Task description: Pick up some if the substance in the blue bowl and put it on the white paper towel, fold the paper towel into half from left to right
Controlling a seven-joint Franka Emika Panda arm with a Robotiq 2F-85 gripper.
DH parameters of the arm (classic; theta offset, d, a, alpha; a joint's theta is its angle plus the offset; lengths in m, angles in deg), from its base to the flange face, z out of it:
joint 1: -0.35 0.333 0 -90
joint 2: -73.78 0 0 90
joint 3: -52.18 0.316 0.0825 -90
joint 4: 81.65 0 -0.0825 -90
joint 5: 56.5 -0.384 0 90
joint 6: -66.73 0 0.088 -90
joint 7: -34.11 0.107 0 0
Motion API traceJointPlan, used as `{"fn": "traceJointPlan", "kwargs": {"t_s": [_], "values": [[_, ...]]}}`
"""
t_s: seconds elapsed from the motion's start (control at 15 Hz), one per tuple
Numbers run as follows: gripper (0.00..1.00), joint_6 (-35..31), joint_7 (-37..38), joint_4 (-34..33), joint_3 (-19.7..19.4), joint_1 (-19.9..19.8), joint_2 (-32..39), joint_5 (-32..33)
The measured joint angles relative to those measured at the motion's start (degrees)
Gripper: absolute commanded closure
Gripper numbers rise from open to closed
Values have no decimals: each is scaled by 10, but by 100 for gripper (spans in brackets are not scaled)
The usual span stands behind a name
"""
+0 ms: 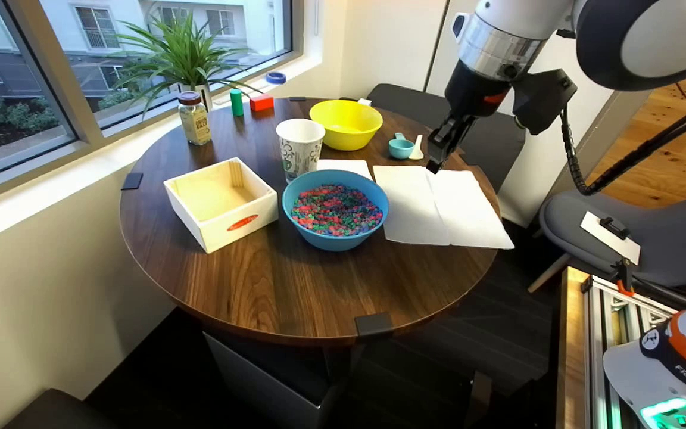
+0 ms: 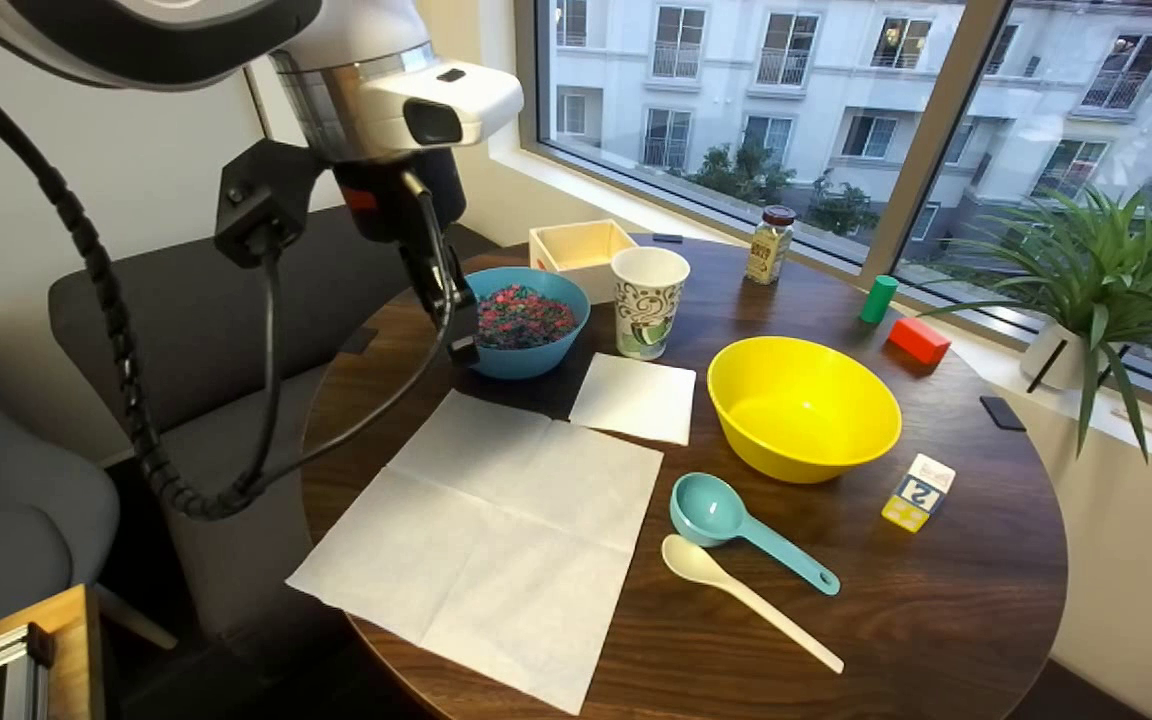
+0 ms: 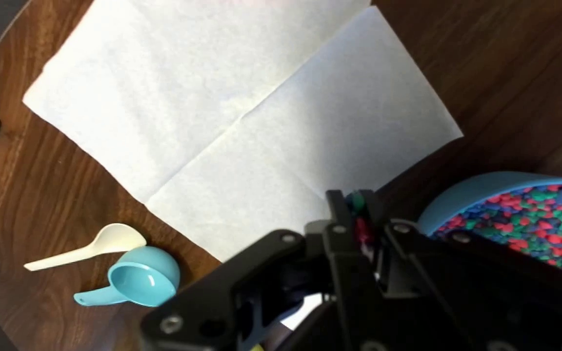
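I'm holding the black fingers in the air, apart from the round brown wooden tabletop. They're pressing almost together, and in the wrist view I'm seeing a few green and reddish bits of the multicoloured granular substance pinched between them. How many they're gripping, I cannot tell. In that same view the tips are lining up with the edge of the large white rectangular paper towel on the side of the round light-blue bowl. A broad heap of the substance, in tiny red, green and blue pieces, is lying in that bowl. Just beside it, the towel is lying spread out and creased, a corner reaching past the tabletop's edge.

A smaller white paper square is lying between the towel and a round yellow bowl. Near the towel, a turquoise scoop and a slim cream spoon are resting next to each other. In both exterior views a white paper cup with dark swirls is standing near the blue bowl, and an open pale wooden box is sitting close by.
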Motion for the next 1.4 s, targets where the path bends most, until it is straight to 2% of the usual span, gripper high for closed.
{"fn": "traceJointPlan", "kwargs": {"t_s": [0.07,0.13,0.47,0.53,0.73,1.0,1.4], "values": [[97,0,-11,7,-4,-5,-4,1],[90,0,-19,14,-7,-11,-7,4],[90,0,-20,13,-5,-15,-8,5],[97,0,-20,13,-5,-15,-8,5],[97,-1,-18,12,-5,-17,-7,10],[97,-10,-17,18,-11,-39,4,30],[97,-44,-21,31,-22,-41,27,-9]]}}
